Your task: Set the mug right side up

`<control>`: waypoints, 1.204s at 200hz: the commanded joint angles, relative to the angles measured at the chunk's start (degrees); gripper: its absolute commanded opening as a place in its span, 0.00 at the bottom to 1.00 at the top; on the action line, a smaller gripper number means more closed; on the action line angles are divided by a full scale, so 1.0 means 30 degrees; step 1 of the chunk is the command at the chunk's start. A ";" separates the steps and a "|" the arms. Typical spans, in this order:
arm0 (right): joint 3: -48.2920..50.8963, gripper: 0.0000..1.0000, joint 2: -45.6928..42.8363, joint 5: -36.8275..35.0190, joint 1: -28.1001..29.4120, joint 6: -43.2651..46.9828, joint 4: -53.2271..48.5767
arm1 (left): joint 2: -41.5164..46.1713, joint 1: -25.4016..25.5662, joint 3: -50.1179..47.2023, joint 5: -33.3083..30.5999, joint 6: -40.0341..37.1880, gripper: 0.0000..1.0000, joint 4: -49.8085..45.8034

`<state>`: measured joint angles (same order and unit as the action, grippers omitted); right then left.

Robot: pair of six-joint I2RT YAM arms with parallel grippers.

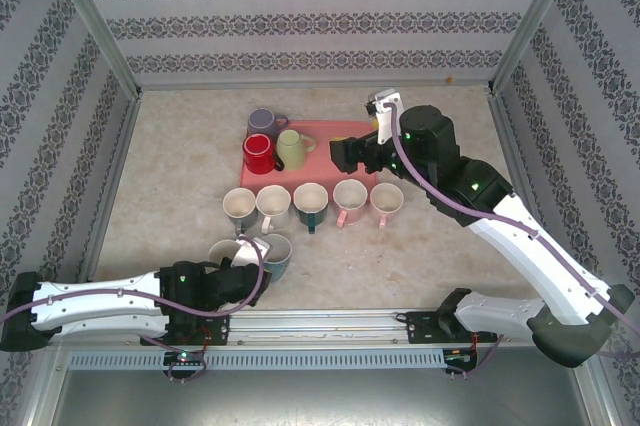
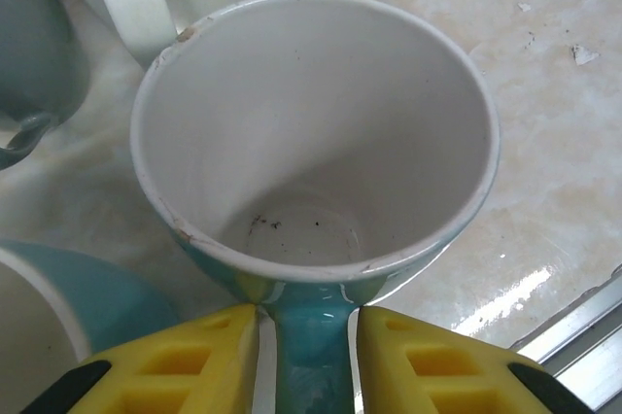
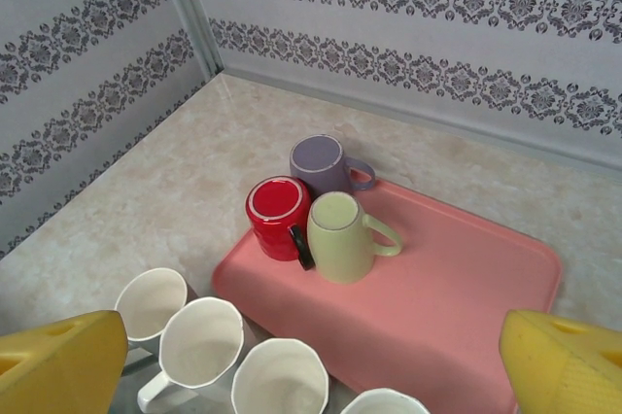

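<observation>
A teal mug (image 2: 316, 142) stands upright on the table, its white inside facing up, and in the top view this mug (image 1: 277, 249) sits at the front left. My left gripper (image 2: 309, 361) has a yellow pad on each side of the mug's handle, with a thin gap on both sides, so it is open and not pinching. From above, the left gripper (image 1: 250, 254) lies between this mug and a pale blue one. My right gripper (image 3: 311, 370) hangs wide open and holds nothing above the right part of the pink tray (image 3: 457, 278).
On the tray, a purple mug (image 3: 326, 163), a red mug (image 3: 280, 215) and a yellow-green mug (image 3: 340, 234) stand upside down. A row of several upright mugs (image 1: 310, 204) stands in front of the tray. A pale blue mug (image 2: 58, 307) sits close on the left.
</observation>
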<state>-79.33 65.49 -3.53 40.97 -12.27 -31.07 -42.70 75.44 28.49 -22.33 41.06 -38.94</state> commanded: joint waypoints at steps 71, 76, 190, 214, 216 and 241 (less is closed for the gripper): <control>0.0397 0.98 -0.0474 0.0503 -0.0378 -0.0025 0.0418 | 0.0421 0.0268 0.0069 0.0037 0.0573 0.41 -0.1112; 0.0398 0.98 -0.0459 0.0546 -0.0404 -0.0012 0.0425 | 0.0419 0.0270 0.0075 0.0036 0.0609 0.41 -0.1101; 0.0426 0.98 -0.0281 0.1016 -0.0829 0.0216 0.0685 | 0.0047 0.0283 0.0237 0.0650 0.0918 0.47 -0.1108; 0.0625 0.98 -0.0298 0.1176 -0.1010 0.0165 0.0805 | -0.0724 0.0275 0.0162 0.0909 0.0775 0.43 -0.0597; 0.0616 0.98 -0.0298 0.1191 -0.1025 0.0150 0.0806 | -0.0779 0.0274 0.0154 0.0872 0.0703 0.43 -0.0566; 0.0830 0.98 -0.0298 0.1321 -0.1123 0.0136 0.0939 | -0.1389 0.0276 0.0272 0.0266 0.0134 0.37 -0.0018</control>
<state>-77.97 64.97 -0.86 38.35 -12.08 -30.11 -45.71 75.44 28.49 -19.66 42.57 -40.25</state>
